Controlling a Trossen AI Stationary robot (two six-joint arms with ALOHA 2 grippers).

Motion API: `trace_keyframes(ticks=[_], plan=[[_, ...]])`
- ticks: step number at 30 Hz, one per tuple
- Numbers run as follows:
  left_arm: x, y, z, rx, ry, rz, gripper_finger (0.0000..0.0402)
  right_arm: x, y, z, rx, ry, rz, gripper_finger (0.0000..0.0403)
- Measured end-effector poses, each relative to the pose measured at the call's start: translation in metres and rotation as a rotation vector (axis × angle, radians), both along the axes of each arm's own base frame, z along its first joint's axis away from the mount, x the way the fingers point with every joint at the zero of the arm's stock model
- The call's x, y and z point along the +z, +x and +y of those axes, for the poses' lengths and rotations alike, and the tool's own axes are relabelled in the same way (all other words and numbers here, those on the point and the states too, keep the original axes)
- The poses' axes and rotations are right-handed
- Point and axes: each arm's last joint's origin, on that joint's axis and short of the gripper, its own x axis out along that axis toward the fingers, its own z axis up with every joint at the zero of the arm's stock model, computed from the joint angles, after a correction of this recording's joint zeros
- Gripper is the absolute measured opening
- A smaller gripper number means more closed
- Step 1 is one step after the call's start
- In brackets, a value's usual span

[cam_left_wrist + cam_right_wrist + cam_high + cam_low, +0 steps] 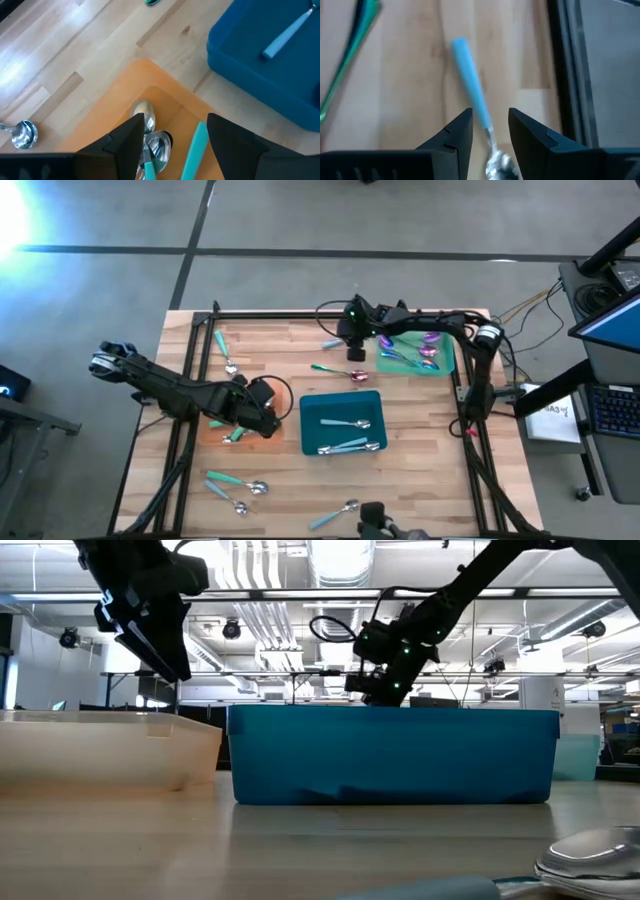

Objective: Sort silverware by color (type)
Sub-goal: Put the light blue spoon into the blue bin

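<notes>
A shiny spoon bowl (590, 858) lies closest in the low view, flat on the wooden counter (290, 375). Behind it stands the blue tray (343, 423), with two or three teal-handled pieces in it.

The left gripper (172, 142) hangs over the orange tray (115, 125), with its two dark fingers spread wide. It holds nothing. Under it, in the orange tray, lie silver spoon heads (152, 140) and a teal handle (195, 150). One more small spoon (22, 134) lies on the counter just beside that tray.

The right gripper (490, 131) is low over the far side of the counter, near the green tray (415, 352). Its fingers are a little apart, one on each side of a spoon with a light blue handle (470, 92). They do not pinch it.

The green tray holds a few purple-blue pieces (425, 350). A spoon with a pink-purple head (340, 372) lies on the counter between the green tray and the blue tray. More teal-handled spoons (235, 485) lie on the near part of the counter.
</notes>
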Motion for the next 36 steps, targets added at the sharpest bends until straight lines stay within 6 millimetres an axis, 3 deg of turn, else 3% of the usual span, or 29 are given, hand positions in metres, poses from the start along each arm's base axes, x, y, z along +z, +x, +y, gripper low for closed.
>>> trace_keyframes(ticks=[15, 31, 36], plan=[[0.0, -0.001, 0.0, 0.001, 0.009, 0.006, 0.0201, -0.017, 0.022, -0.037, -0.015, 0.133, 0.041, 0.0116], [-0.001, -0.002, 0.001, -0.004, 0.017, 0.028, 0.0201, -0.034, 0.025, -0.039, -0.007, 0.207, 0.11, 0.0114], [0.0, -0.002, 0.001, -0.004, 0.015, 0.021, 0.0201, -0.034, 0.025, -0.038, -0.029, 0.226, 0.112, 0.0076]])
